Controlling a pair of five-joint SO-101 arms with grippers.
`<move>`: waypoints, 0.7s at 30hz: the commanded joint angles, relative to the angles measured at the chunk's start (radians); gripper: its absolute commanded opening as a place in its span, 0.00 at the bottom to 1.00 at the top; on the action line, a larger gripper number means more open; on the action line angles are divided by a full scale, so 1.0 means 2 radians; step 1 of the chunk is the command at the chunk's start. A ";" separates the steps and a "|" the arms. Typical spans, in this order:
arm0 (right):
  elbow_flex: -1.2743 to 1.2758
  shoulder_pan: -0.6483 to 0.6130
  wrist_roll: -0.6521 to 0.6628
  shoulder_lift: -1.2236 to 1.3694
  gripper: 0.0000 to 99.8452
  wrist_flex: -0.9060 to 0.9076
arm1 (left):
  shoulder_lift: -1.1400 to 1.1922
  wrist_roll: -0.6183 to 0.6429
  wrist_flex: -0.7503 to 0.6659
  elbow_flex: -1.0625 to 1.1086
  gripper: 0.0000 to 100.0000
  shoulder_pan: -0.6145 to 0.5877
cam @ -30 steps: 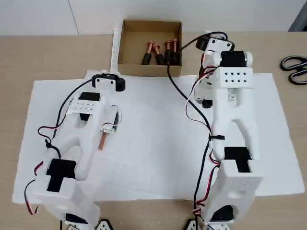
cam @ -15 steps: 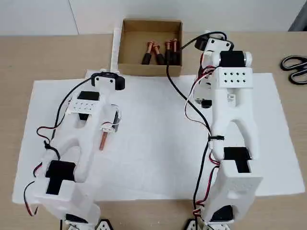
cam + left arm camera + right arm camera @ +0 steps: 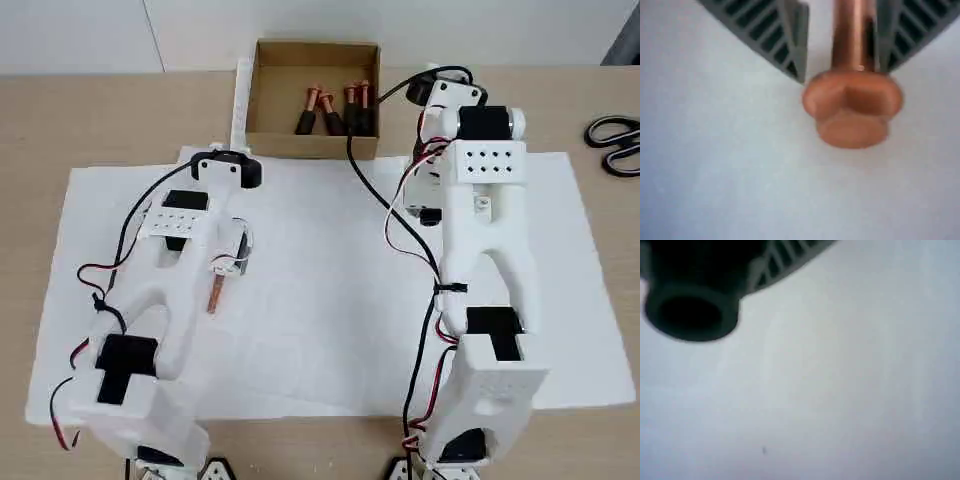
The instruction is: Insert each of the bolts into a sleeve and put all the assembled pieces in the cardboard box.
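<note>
A copper bolt sits between the grey fingers of my left gripper, head outward, over the white paper. In the high view the bolt sticks out of the left gripper left of centre. My right gripper holds a black sleeve, open end outward, beside a ribbed finger; the sleeve is a dark spot under the arm. The cardboard box at the back holds several assembled pieces.
White paper covers the table's middle between the two arms. Scissors lie at the far right edge. A white strip lies along the box's left side.
</note>
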 commanded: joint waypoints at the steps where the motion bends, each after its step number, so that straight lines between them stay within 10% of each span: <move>1: 0.000 -0.003 -0.005 -0.033 0.00 0.003 | 0.008 -0.002 -0.014 -0.014 0.09 0.003; 21: 0.000 -0.003 -0.006 -0.033 0.00 0.002 | -0.049 0.016 0.068 -0.080 0.01 0.054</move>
